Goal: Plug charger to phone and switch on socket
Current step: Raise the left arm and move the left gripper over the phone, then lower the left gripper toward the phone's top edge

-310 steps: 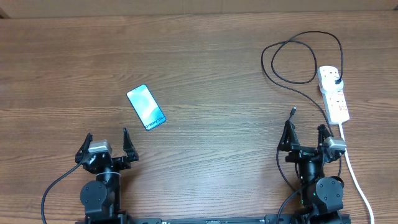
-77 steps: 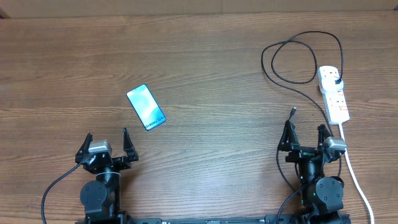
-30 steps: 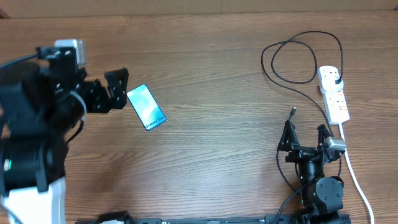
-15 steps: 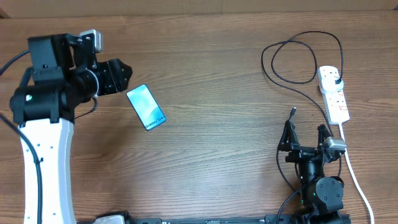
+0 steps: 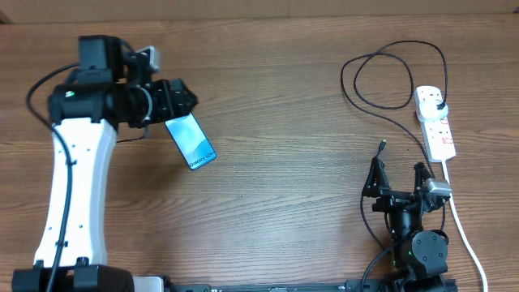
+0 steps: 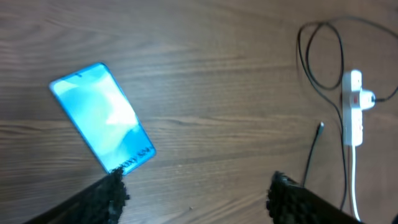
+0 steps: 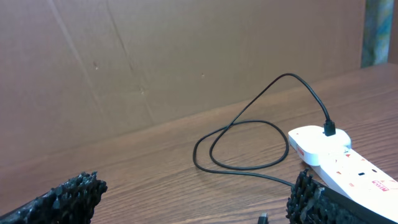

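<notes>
The phone (image 5: pixel 193 143) lies flat on the wood table, blue screen up, left of centre; the left wrist view has the phone (image 6: pixel 102 116) at left. My left gripper (image 5: pixel 182 100) hovers over the phone's far end, open, nothing between its fingers (image 6: pixel 112 193). The charger cable loops at the far right, its plug in the socket (image 5: pixel 435 122) and its connector tip (image 5: pixel 382 146) lying free on the table. My right gripper (image 5: pixel 397 180) rests open near the front edge, just short of that tip (image 7: pixel 263 218). Ahead of it lie the cable loop (image 7: pixel 249 121) and the socket (image 7: pixel 339 158).
A thick white lead (image 5: pixel 464 231) runs from the socket toward the front edge, right of the right arm. A cardboard wall (image 7: pixel 186 56) stands behind the table. The left arm's white link (image 5: pixel 73 186) stretches over the table's left side.
The left arm has swung to the right and now hangs over the phone's far end; its jaws narrowed, then widened again. The right arm, phone and cable have not moved.
</notes>
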Robot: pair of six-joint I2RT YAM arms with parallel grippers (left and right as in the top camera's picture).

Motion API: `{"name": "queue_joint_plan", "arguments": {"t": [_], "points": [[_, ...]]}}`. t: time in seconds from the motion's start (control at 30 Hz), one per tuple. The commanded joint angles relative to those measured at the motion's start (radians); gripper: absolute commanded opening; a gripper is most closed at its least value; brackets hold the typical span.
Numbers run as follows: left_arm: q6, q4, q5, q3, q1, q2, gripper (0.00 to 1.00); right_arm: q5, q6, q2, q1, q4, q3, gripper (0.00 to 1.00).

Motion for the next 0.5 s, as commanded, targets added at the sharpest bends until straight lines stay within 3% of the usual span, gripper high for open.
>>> {"name": "queue_joint_plan", "arguments": {"t": [0.0,0.2,0.3,0.47], "points": [[-0.003,0.001,-0.014,0.027,-0.049,0.031,0.86,0.014,-0.003,-0.002,0.007,0.005,-0.01,1.0],[-0.081,0.0,-0.202,0.027,-0.149,0.075,0.91,0.014,-0.003,-0.002,0.007,0.005,-0.01,1.0],[-0.104,-0.002,-0.289,0.027,-0.201,0.095,1.0,0.014,-0.003,-0.002,0.007,0.005,-0.01,1.0],[-0.135,-0.003,-0.357,0.027,-0.262,0.127,0.99,0.014,-0.003,-0.002,0.007,0.005,-0.01,1.0]]}}
